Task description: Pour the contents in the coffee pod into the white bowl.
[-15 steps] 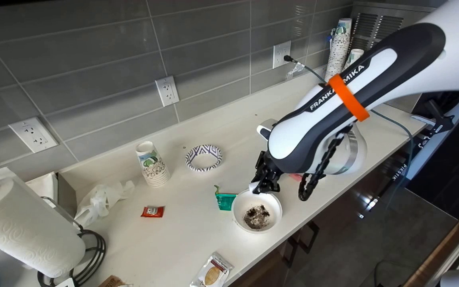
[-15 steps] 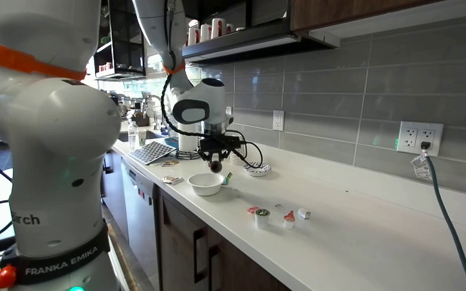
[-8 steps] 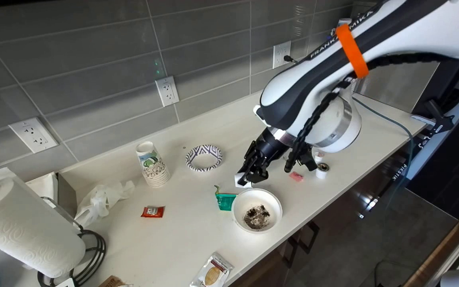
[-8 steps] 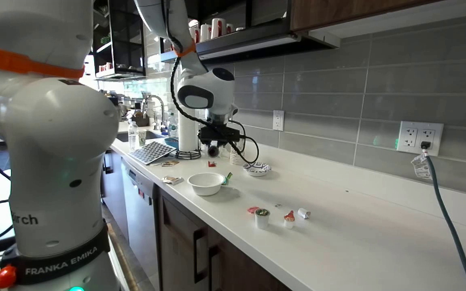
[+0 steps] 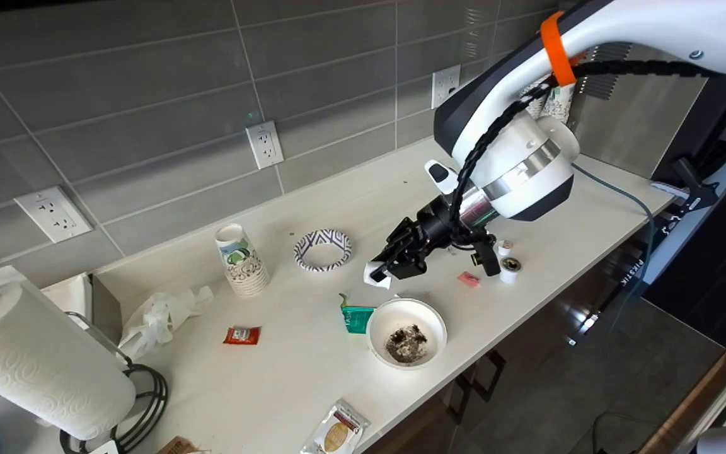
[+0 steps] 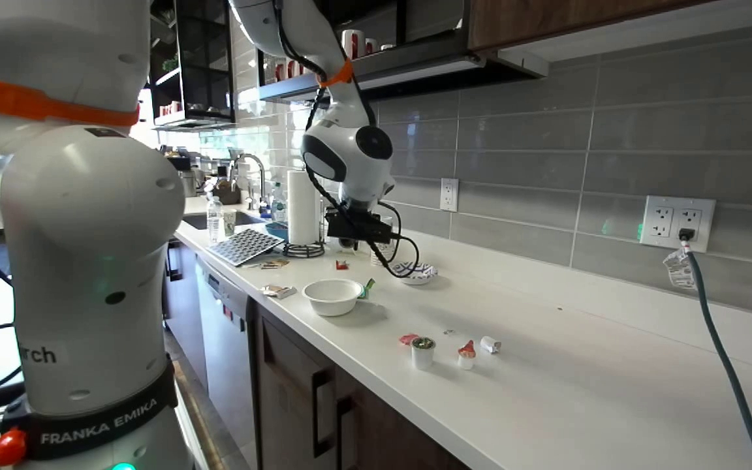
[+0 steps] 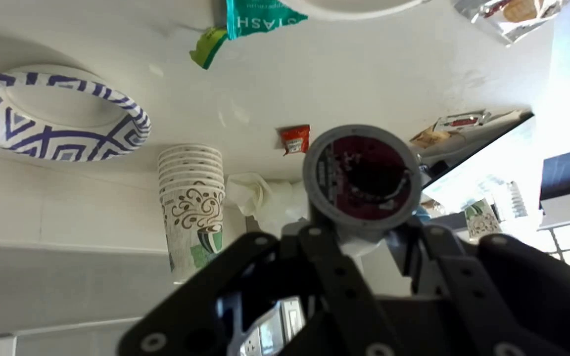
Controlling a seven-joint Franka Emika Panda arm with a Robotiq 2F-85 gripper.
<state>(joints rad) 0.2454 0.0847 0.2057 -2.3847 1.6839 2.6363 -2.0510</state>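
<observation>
The white bowl [image 5: 380,323] sits near the counter's front edge, with dark and greyish grounds [image 5: 407,344] on its bottom. My gripper [image 5: 387,270] is shut on a small white coffee pod [image 5: 375,276], beyond the bowl on its wall side and clear of its rim. In the wrist view the pod's dark red lid [image 7: 361,178] faces the camera, with a torn dark hole in it; whether anything is inside cannot be seen. An exterior view shows the bowl [image 6: 331,304] whole, while the arm mostly hides the held pod there.
A blue-patterned bowl [image 5: 322,250] and a cup stack [image 5: 242,261] stand toward the wall. Beside the white bowl lies a green packet [image 5: 357,319]; a red packet [image 5: 241,335] is farther off. Two upright pods, an open one [image 6: 423,354] and a smaller one [image 6: 467,358], stand along the counter.
My gripper, still holding the pod, has moved from above the bowl's rim toward the wall and the patterned bowl. The arm has swung and turned with it. The bowl has stayed put.
</observation>
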